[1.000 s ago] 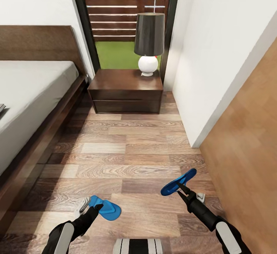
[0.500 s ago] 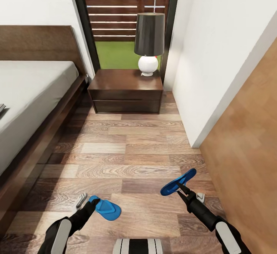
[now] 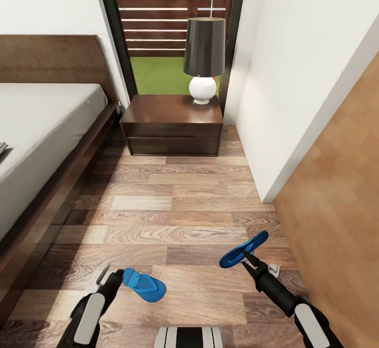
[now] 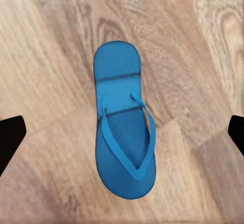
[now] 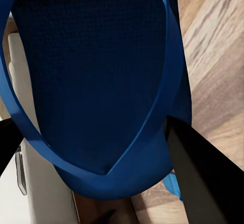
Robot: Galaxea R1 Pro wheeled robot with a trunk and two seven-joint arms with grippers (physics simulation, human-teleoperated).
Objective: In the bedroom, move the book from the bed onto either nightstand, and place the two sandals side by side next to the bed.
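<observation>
Sandal step: 1 sandal down, 1 in hand.
Left tool [image 3: 108,277] spread wide above the floor sandal [image 4: 123,127]; right tool [image 3: 251,260] grips the other sandal [image 3: 243,249], which should go alongside it.

Left arm [image 3: 89,316]: black shell, one long white-grey panel along the forearm, narrowing to a black wrist. Left end effector [image 3: 104,277]: slim, black fingers, a pale grey piece beside the wrist.
Right arm [image 3: 305,319]: same black shell, same white-grey panel. Right end effector [image 3: 251,262]: tapered black fingers [image 3: 247,256].
Base [image 3: 189,336]: white block, black centre band, dark grooves.
</observation>
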